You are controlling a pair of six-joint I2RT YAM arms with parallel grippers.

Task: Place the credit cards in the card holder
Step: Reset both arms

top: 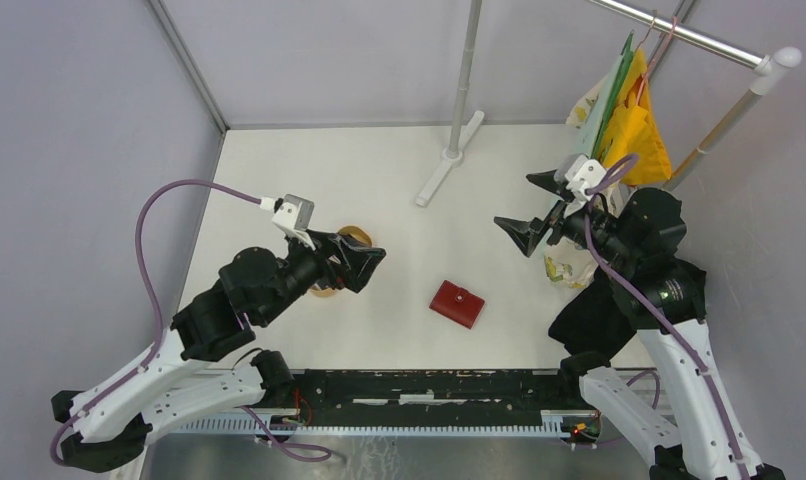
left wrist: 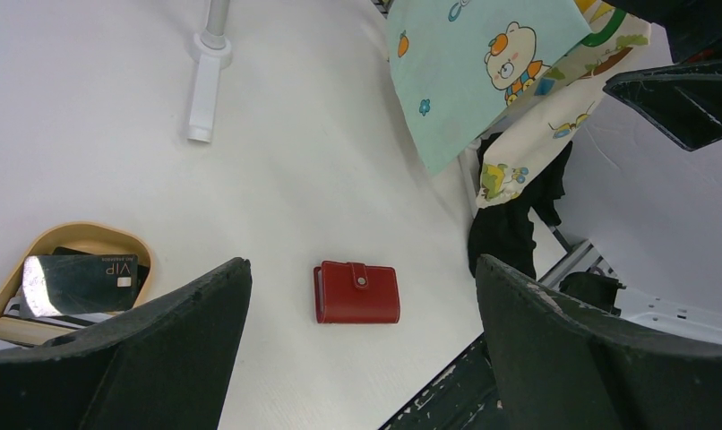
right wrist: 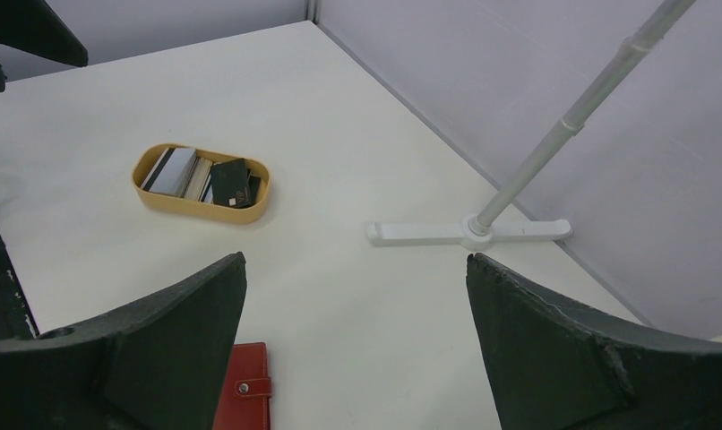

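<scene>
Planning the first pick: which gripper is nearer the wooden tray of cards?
Left. The left gripper hovers open over the tray, partly hiding it; the right gripper is open far off, beyond the red card holder.

two black-and-white arms [top: 241,292], purple cables [top: 199,183], black wedge-shaped gripper fingers [left wrist: 160,358]

Card holder [left wrist: 357,293], seen between the jaws: plain red. Tray [right wrist: 201,208] tan, its credit cards [right wrist: 230,179] black and pale grey-white. Cloth [left wrist: 465,81] beyond the jaws: mint, cartoon-bear print.

Credit cards [right wrist: 210,176] lie in tray [right wrist: 201,209], left of card holder [top: 456,303].
</scene>
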